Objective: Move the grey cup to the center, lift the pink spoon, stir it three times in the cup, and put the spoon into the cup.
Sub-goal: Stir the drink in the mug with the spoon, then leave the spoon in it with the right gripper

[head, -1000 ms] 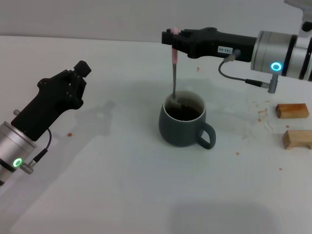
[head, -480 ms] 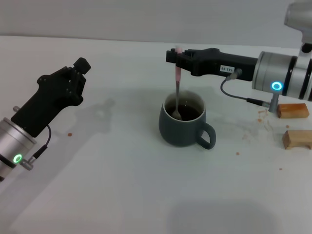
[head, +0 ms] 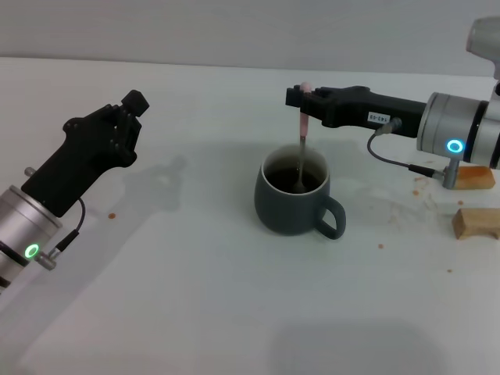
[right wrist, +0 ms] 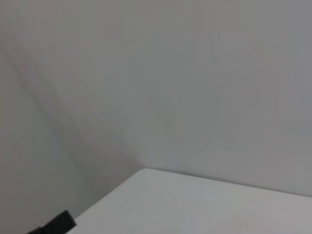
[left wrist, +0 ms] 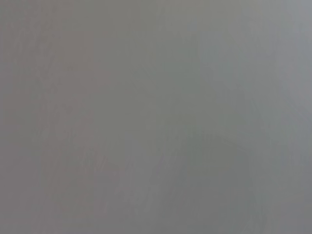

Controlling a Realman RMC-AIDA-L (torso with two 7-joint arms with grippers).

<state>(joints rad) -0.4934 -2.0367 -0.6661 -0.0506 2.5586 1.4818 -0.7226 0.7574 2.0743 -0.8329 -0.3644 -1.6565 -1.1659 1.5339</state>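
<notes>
The grey cup [head: 293, 205] stands near the middle of the white table in the head view, its handle toward the front right and dark liquid inside. My right gripper [head: 301, 100] hangs just above the cup's far rim, shut on the pink handle of the pink spoon [head: 301, 144]. The spoon hangs upright, its metal bowl dipped into the liquid near the cup's centre. My left gripper [head: 129, 117] is held off to the left, well away from the cup. Neither wrist view shows the cup or the spoon.
Two small wooden blocks [head: 476, 223] lie at the right edge of the table [head: 195, 297], one partly behind my right arm. Small brown crumbs are scattered near them and by my left arm.
My right gripper has carried the spoon to the right and slightly lower, from the cup's left wall to its centre. The left arm has barely shifted.
</notes>
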